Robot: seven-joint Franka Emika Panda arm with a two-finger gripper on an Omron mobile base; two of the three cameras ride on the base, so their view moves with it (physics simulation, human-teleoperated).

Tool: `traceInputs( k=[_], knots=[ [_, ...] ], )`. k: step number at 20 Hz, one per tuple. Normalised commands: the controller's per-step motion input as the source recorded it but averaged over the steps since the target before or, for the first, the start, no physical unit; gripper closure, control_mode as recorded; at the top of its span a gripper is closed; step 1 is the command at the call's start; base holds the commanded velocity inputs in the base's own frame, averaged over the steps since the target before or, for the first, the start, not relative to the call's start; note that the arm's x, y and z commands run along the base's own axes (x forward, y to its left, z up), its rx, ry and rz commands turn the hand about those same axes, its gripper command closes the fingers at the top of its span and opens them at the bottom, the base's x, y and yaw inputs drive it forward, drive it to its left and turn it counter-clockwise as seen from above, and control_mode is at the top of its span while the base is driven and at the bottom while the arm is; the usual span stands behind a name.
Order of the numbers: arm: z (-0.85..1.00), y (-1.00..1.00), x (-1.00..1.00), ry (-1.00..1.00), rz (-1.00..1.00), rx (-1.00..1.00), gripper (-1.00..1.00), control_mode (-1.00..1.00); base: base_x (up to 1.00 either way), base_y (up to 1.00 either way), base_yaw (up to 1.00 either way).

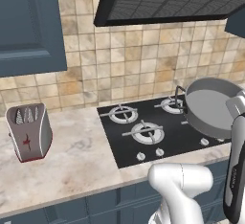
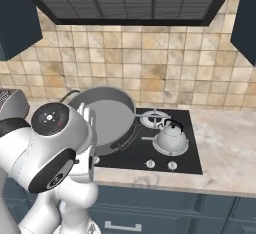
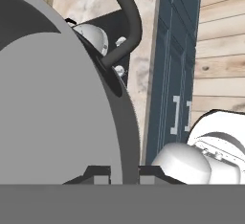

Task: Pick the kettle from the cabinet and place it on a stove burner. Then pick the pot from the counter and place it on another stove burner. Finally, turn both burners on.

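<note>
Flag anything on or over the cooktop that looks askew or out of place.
The wide grey metal pot is tipped steeply, hanging above the black glass cooktop with the gripper shut on its rim. The small silver domed kettle sits upright on a burner.

You see the pot (image 2: 107, 115) as matt grey metal, smooth inside, with a dark loop handle (image 3: 125, 22). The kettle (image 2: 170, 137) looks polished silver with a thin black handle. The cooktop (image 1: 158, 132) is glossy black glass carrying silvery burner rings (image 1: 147, 133) and 4 small metallic knobs (image 2: 160, 164). The counter (image 1: 72, 156) reads as smooth marbled stone, the wall (image 2: 150, 63) as mottled beige tile.
</note>
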Motion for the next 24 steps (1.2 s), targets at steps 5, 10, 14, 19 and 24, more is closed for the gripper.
traceInputs(
  k=[5, 10, 14, 19, 24],
  knots=[
    [0.0, 0.0, 0.0, 0.0, 0.0, 0.0, 1.0, -1.0, 0.05, 0.03, 0.0],
    [0.0, 0.0, 0.0, 0.0, 0.0, 0.0, 1.0, -1.0, 0.0, 0.0, 0.0],
    [0.0, 0.0, 0.0, 0.0, 0.0, 0.0, 1.0, -1.0, 0.0, 0.0, 0.0],
    [0.0, 0.06, 0.07, 0.0, 0.0, 0.0, 1.0, -1.0, 0.0, 0.0, 0.0],
    [0.0, 0.0, 0.23, 0.01, 0.0, 0.0, 1.0, -1.0, 0.0, 0.0, 0.0]
  ],
)
